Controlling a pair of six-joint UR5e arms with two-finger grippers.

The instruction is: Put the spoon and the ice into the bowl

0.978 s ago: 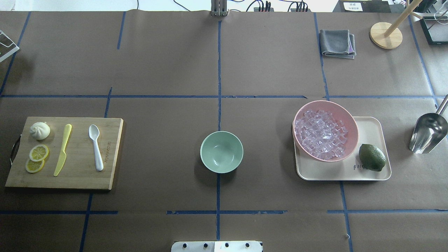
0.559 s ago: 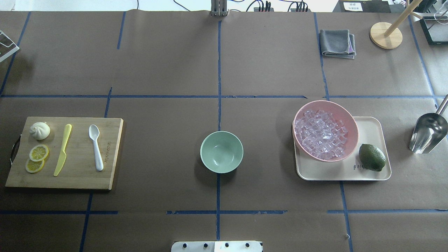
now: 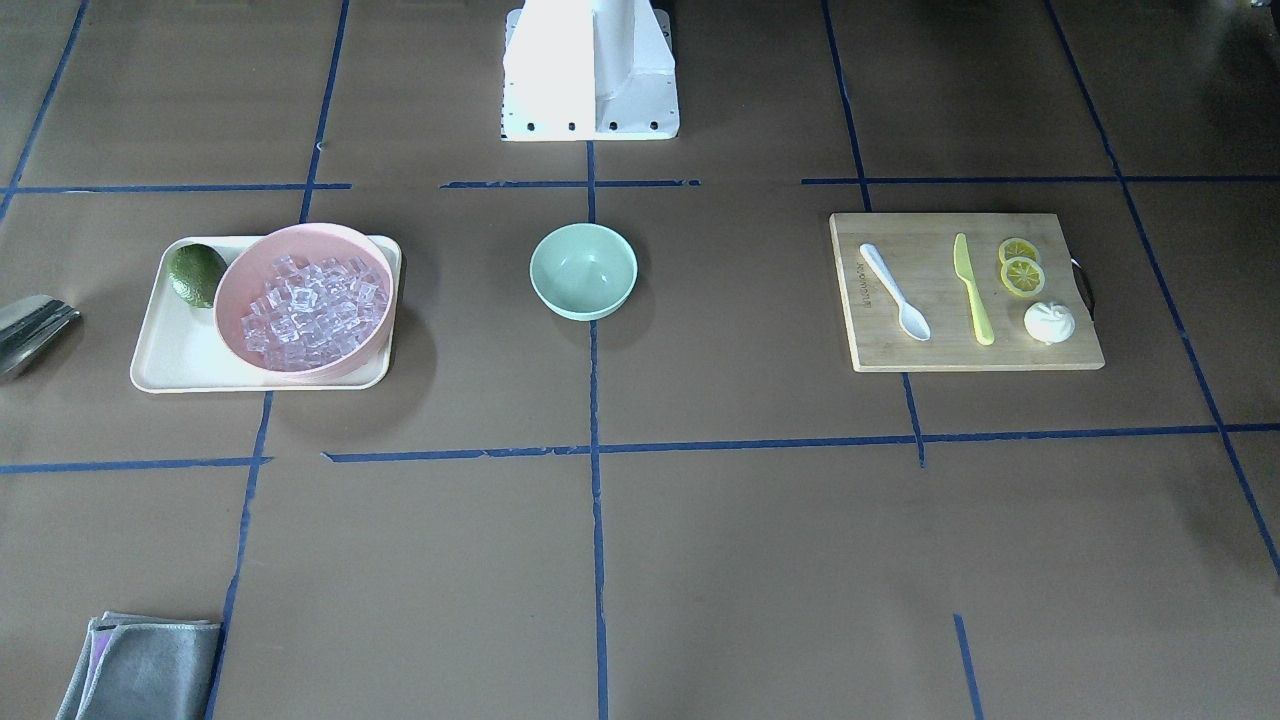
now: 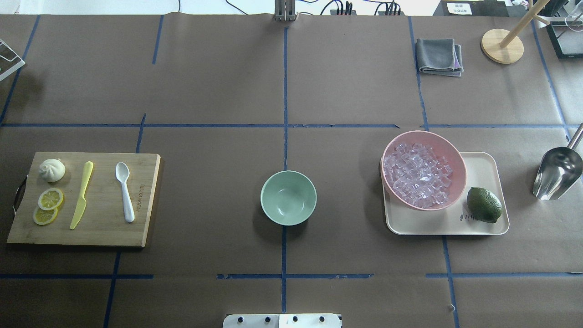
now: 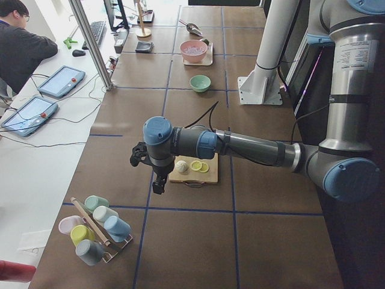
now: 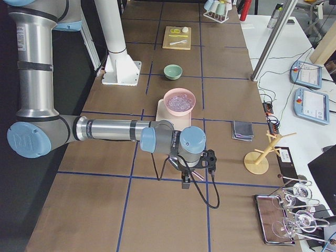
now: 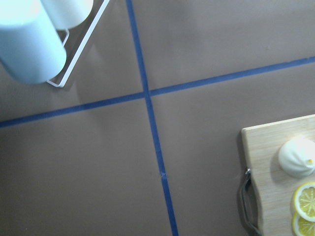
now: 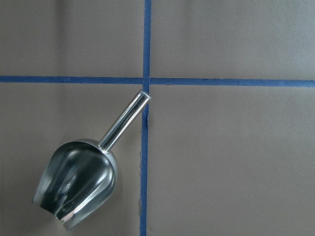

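The white spoon (image 4: pixel 125 191) lies on the wooden cutting board (image 4: pixel 104 232) at the left, next to a yellow-green knife (image 4: pixel 82 195). The empty mint-green bowl (image 4: pixel 288 197) stands at the table's middle. Ice cubes (image 4: pixel 416 174) fill the pink bowl (image 4: pixel 428 134) on a cream tray (image 4: pixel 483 164) at the right. My left gripper (image 5: pixel 157 183) hangs beyond the board's handle end; I cannot tell whether it is open or shut. My right gripper (image 6: pixel 185 182) hangs beyond the tray, over a metal scoop (image 8: pixel 78 184); I cannot tell its state either.
A bun (image 4: pixel 52 170) and lemon slices (image 4: pixel 50 199) share the board. A lime (image 4: pixel 484 205) sits on the tray. The scoop (image 4: pixel 556 173) lies at the right edge. A grey cloth (image 4: pixel 439 56) and wooden stand (image 4: pixel 502 45) sit far right. A cup rack (image 5: pixel 96 229) stands near my left gripper.
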